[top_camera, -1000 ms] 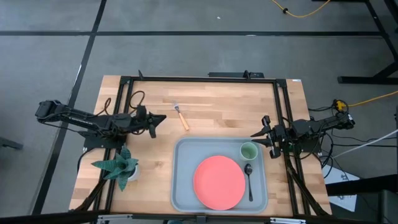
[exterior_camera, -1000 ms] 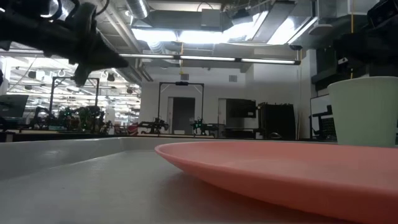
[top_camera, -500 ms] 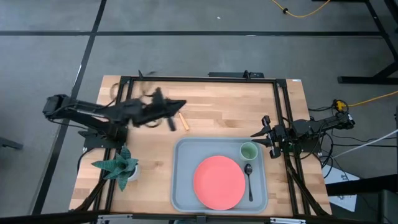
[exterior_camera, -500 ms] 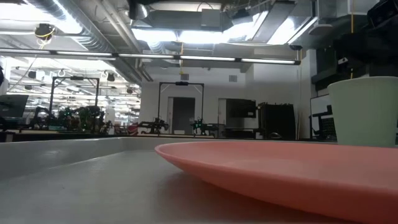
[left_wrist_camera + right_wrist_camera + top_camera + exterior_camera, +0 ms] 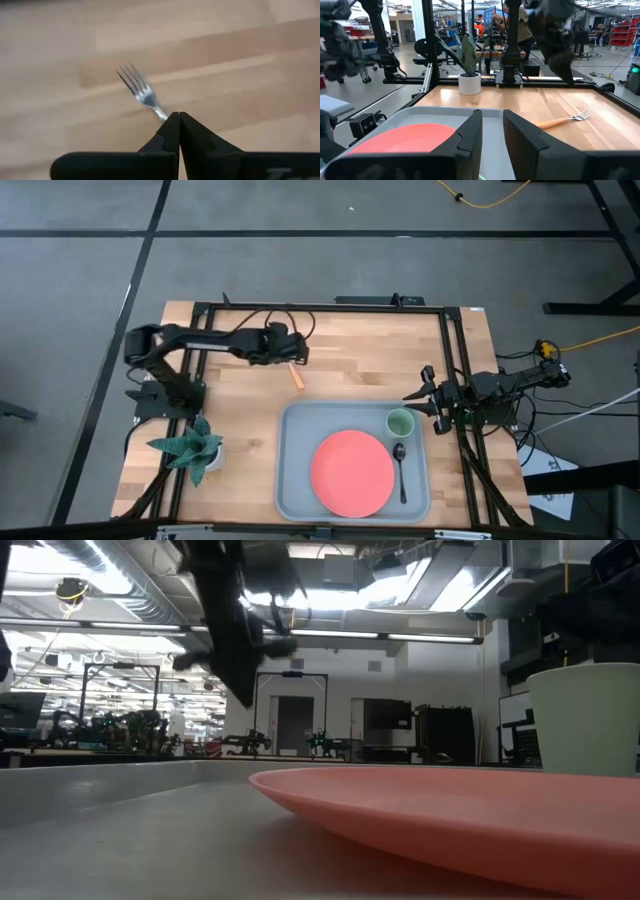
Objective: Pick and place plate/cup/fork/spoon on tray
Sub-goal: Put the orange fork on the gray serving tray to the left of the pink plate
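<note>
The fork [image 5: 295,376], orange handle and silver tines [image 5: 136,86], lies flat on the wooden table just beyond the tray's far left corner. My left gripper [image 5: 178,118] is shut and is passing over the fork's neck [image 5: 298,357], well above the table as the right wrist view [image 5: 562,65] shows it. The grey-blue tray [image 5: 295,480] holds the pink-red plate [image 5: 352,472], the light-green cup [image 5: 400,422] and the dark spoon [image 5: 401,470]. My right gripper [image 5: 492,131] is slightly open and empty at the tray's far right corner [image 5: 416,396].
A potted plant [image 5: 191,447] stands at the table's near left. A black frame [image 5: 320,307] runs round the table's far edge and sides. Bare wood [image 5: 370,360] lies between the fork and my right gripper. People and racks show in the room beyond.
My left gripper has swung from the table's left side toward the right and far edge, and is still moving over the fork with its fingers tipped downward. The fork, tray, plate, cup and spoon have stayed where they were.
</note>
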